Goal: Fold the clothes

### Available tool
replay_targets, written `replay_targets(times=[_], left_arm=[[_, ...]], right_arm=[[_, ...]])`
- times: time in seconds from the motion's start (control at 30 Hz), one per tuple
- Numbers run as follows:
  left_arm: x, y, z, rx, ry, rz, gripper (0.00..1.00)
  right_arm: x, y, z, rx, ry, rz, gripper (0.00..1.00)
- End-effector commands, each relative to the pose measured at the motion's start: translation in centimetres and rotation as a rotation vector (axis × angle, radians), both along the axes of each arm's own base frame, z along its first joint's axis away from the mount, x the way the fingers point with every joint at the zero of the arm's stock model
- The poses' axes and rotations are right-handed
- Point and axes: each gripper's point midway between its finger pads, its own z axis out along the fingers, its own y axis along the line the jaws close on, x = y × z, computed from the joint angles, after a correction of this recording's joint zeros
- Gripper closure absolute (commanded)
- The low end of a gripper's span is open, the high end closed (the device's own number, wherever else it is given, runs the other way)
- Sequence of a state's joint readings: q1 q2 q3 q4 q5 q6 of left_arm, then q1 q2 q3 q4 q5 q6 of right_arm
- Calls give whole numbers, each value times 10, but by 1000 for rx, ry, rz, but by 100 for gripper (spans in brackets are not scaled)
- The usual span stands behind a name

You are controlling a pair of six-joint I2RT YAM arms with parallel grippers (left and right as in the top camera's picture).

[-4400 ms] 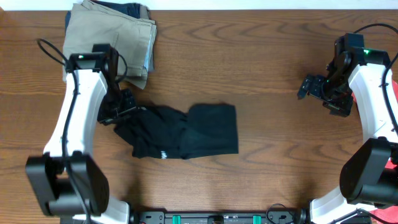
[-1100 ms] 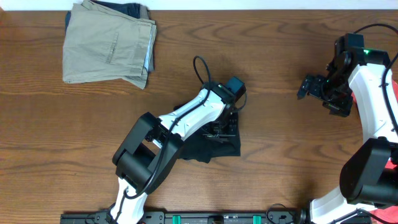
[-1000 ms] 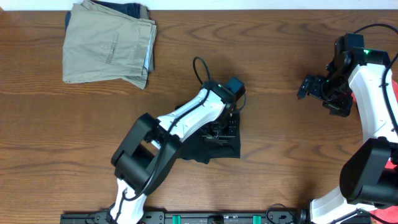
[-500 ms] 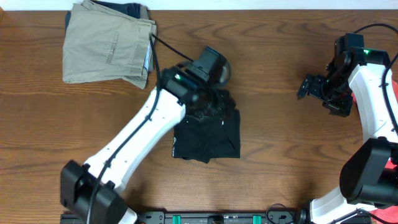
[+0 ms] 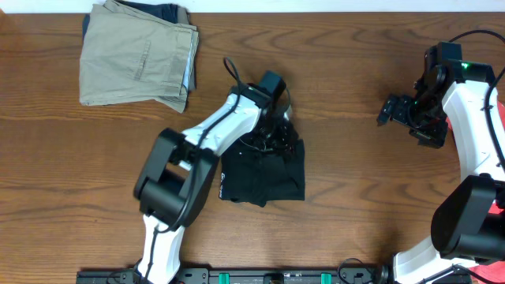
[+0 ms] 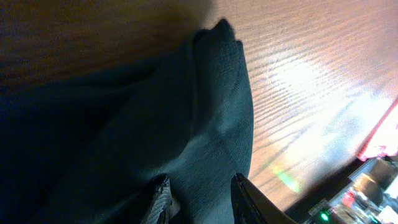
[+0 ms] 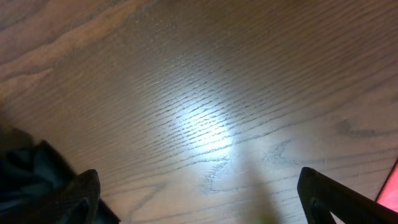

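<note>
The black clothes (image 5: 264, 170), spread wide seconds ago, now lie doubled into a compact block mid-table, so one fold looks done. The left gripper (image 6: 200, 196) sits at their far edge, jaws narrowed, pinching a ridge of cloth; the right gripper (image 5: 392, 110) hangs far right, gaping, empty

Robot lab bench. Evidence: white left arm (image 5: 217, 130) and right arm (image 5: 473, 126) standing at a wood-grain table (image 5: 347, 189); black rail (image 5: 260, 277) with green clips along the near edge; cable (image 5: 230, 71) looping off the left arm; khaki trousers (image 5: 134, 55) and black garment (image 5: 264, 177) lying straight on the wood
</note>
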State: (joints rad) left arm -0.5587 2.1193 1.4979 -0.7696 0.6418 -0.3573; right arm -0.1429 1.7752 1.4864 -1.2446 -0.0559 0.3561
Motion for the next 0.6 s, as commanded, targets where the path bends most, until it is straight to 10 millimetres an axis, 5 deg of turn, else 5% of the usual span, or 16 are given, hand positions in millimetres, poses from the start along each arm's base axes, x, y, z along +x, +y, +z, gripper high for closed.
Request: replay_targets(times=[0.0, 0.17, 0.43, 0.57], left_arm=[[-21, -15, -5, -91, 86, -61, 67], [-31, -24, 11, -111, 73, -94, 78], [-41, -25, 108, -198, -107, -128, 79], [-45, -9, 137, -163, -195, -116, 71]], right_arm=[[0, 0, 2, 3, -5, -10, 1], [0, 0, 2, 3, -5, -10, 1], [0, 0, 2, 3, -5, -10, 1], [0, 0, 2, 3, -5, -10, 1]])
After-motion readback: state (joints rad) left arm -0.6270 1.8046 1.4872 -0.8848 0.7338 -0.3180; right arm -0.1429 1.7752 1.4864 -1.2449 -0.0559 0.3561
